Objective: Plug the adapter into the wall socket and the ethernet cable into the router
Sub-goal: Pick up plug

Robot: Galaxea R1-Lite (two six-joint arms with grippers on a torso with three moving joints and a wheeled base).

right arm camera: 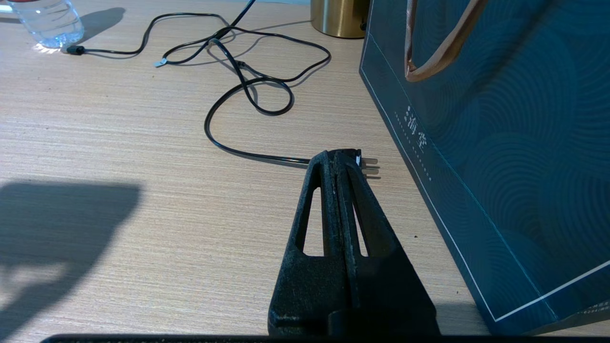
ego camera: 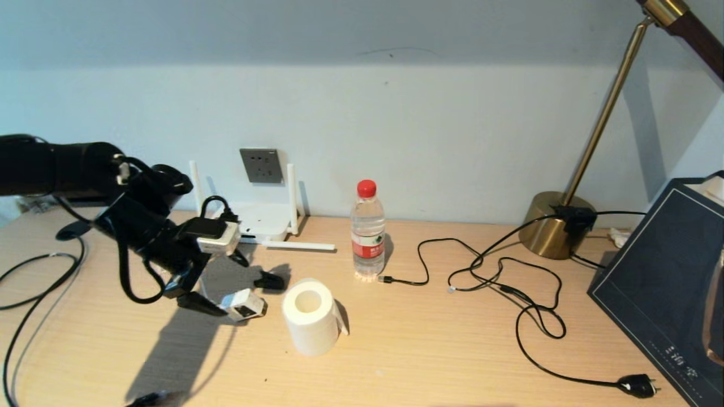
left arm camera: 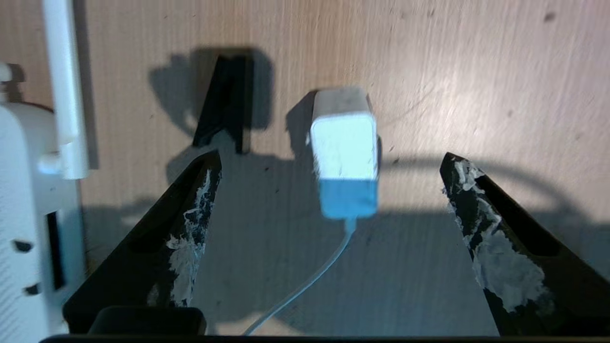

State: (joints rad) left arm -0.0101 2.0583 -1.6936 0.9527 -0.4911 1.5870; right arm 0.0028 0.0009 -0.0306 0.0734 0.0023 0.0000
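The white cube adapter (ego camera: 244,305) lies on the wooden table with its dark face toward me, its thin white cord trailing back under my left gripper (ego camera: 236,287). That gripper hangs open just above the table. In the left wrist view the adapter (left arm camera: 345,152) sits just beyond the wide-apart fingertips of the left gripper (left arm camera: 330,163), untouched. The white router (ego camera: 260,223) stands behind, below the grey wall socket (ego camera: 261,165). A thick black cable (ego camera: 35,260), likely the ethernet cable, loops at the far left, its clear connector unseen. My right gripper (right arm camera: 345,155) is shut and empty.
A short black object (ego camera: 270,281) lies beside the adapter. A paper roll (ego camera: 310,316) and water bottle (ego camera: 367,232) stand mid-table. A thin black cord (ego camera: 509,282) runs from the brass lamp (ego camera: 557,226) to a black plug (ego camera: 639,387), beside a dark blue bag (ego camera: 662,282).
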